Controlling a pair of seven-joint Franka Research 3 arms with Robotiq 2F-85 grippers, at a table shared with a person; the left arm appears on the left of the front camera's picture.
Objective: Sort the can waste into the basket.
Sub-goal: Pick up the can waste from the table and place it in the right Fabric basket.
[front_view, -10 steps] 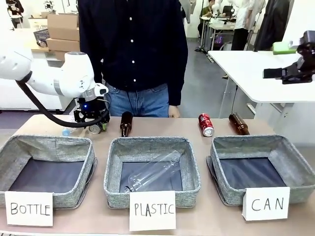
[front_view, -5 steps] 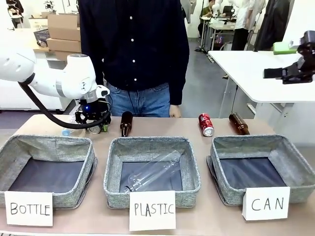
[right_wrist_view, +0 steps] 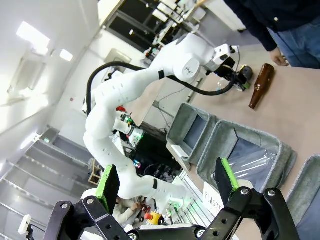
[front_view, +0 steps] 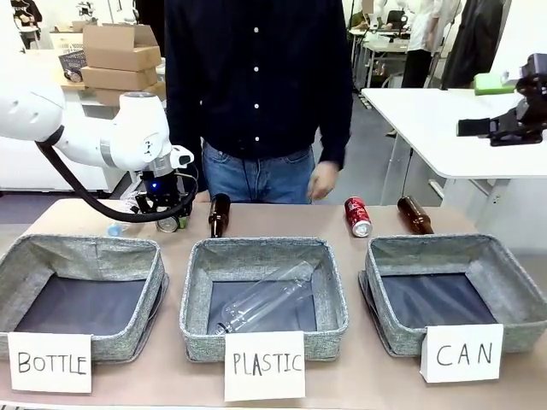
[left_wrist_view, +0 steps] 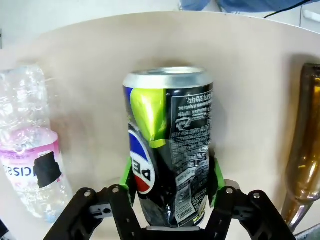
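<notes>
A black and silver can (left_wrist_view: 170, 145) with green marks lies on the table at the far left, and my left gripper (left_wrist_view: 171, 186) is shut on it, green pads (left_wrist_view: 127, 175) pressed to both its sides. From the front, that gripper (front_view: 167, 219) is low over the can (front_view: 170, 224). A red can (front_view: 357, 216) lies on its side behind the grey basket (front_view: 427, 244) carded "CAN" at the right. My right gripper (right_wrist_view: 166, 180) is open and holds nothing, raised well above the table.
One brown bottle (front_view: 220, 213) lies just right of the held can, another (front_view: 414, 213) beside the red can. A clear plastic bottle (left_wrist_view: 30, 150) lies left of the can. Baskets carded "BOTTLE" (front_view: 85, 246) and "PLASTIC" (front_view: 256, 248) stand in front. A person's hand (front_view: 323, 179) hangs over the far edge.
My left gripper's fingers have closed onto the black and silver can. The person has shifted to the right and their hand has lifted off the table edge.
</notes>
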